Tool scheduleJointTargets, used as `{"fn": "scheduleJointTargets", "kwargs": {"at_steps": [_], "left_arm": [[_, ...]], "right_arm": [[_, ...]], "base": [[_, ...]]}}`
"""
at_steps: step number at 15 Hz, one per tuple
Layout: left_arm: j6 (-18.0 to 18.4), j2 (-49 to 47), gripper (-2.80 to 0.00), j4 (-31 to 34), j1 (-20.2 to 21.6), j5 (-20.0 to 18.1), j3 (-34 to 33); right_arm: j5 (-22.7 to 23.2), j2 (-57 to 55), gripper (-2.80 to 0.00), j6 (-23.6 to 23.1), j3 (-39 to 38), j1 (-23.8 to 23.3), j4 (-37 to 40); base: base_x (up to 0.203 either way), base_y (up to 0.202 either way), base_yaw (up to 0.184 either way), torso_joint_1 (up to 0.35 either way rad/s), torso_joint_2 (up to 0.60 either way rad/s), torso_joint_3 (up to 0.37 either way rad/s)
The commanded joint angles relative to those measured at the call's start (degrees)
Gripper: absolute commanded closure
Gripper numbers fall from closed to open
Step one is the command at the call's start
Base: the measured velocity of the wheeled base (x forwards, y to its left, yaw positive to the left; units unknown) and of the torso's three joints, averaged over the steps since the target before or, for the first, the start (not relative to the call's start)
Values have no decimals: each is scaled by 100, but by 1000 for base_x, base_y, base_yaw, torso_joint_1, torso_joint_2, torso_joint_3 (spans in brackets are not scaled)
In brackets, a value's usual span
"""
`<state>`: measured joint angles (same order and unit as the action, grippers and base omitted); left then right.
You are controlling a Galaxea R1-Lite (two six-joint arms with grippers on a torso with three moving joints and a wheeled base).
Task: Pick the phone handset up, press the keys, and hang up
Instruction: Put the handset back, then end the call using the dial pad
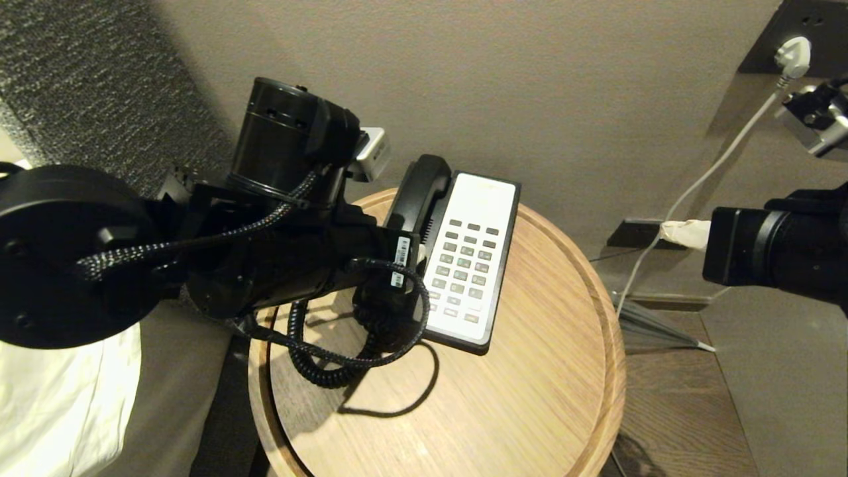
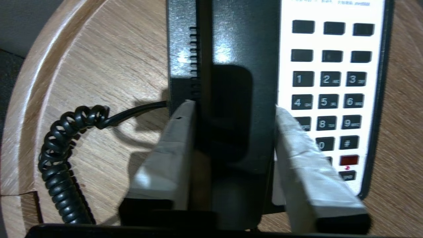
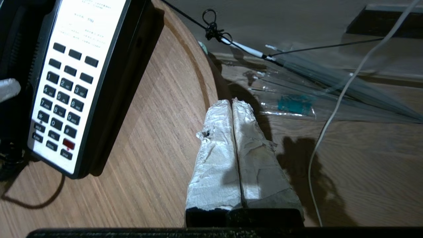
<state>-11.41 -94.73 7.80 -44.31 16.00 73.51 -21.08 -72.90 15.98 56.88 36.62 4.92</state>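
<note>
The left gripper (image 2: pixel 233 112) straddles the phone handset (image 2: pixel 238 66), its taped fingers (image 2: pixel 165 155) standing just off each side, apart rather than clamped. The handset lies in the phone base (image 1: pixel 493 265) cradle, beside the keys (image 2: pixel 333 96). The coiled cord (image 2: pixel 59 158) curls near the round wooden table's raised rim (image 2: pixel 29 89). The right gripper (image 3: pixel 233 102), fingers pressed together, hangs beyond the table's right edge.

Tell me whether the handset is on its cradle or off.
On: the glossy black plastic handset lies along the black-and-white phone base, with the left gripper's taped fingers on either side of it.
</note>
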Motion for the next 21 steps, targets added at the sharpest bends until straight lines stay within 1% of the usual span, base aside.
{"fn": "scheduleJointTargets", "kwargs": {"at_steps": [1,6,11,14,15,19,21], "left_arm": [[-19,-28,-280,2,2,26,41],[-44,232,-280,-42,2,44,29],[-84,1064,-280,-35,-33,16,-91],[-187,1829,-280,-23,-49,-24,-427],[-254,2139,0,8,-50,-38,-600],[-433,3478,0,28,-30,-96,-1513],[-557,3925,0,50,40,-104,-1697]], "right_arm": [[-10,-5,0,10,7,3,8],[-10,2,0,8,-11,3,8],[-19,-80,0,1,-24,12,8],[-13,-201,0,-8,1,76,-19],[-26,-314,0,-8,36,207,-45],[-37,-893,0,95,588,935,-57],[-37,-1264,0,144,949,1336,-26]], "base": [[0,0,0,0,0,0],[0,0,0,0,0,0],[0,0,0,0,0,0],[0,0,0,0,0,0],[0,0,0,0,0,0],[0,0,0,0,0,0],[0,0,0,0,0,0]]}}
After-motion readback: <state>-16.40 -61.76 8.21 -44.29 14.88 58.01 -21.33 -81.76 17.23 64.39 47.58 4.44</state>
